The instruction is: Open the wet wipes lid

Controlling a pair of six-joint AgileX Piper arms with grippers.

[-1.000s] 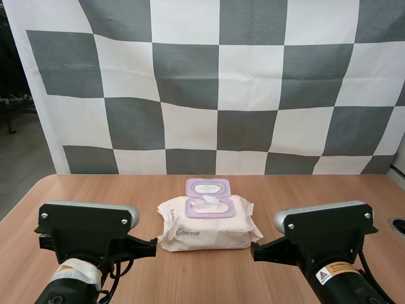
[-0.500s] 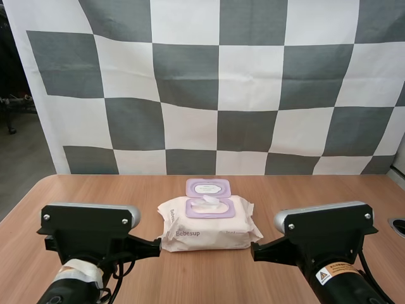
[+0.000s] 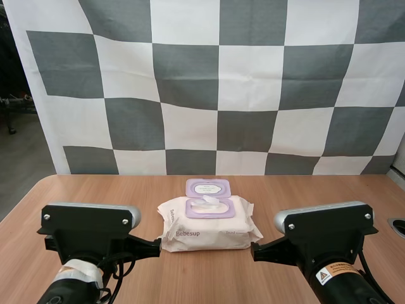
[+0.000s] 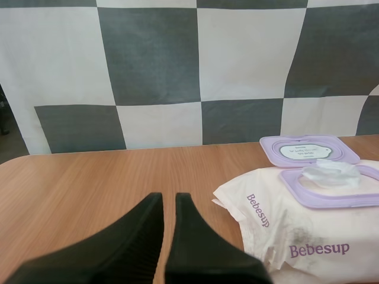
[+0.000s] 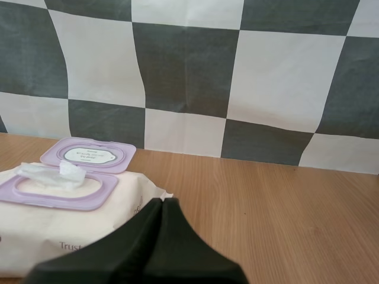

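Observation:
The pack of wet wipes lies flat in the middle of the table, white with a lilac frame on top. Its lilac lid is folded back flat behind the opening, and a white wipe pokes up out of it. Seen from the left wrist, my left gripper hangs low to the left of the pack, its fingers together but for a thin slit, holding nothing. My right gripper is shut as one dark wedge near the pack's right end, apart from the lid.
The wooden table has bare wood to the left and right of the pack and behind it. Both arm housings sit low at the near edge, one on each side. A round hole marks the table's right edge.
The left arm's front has edged very slightly to the right. The pack, its lid and the right arm stand as before.

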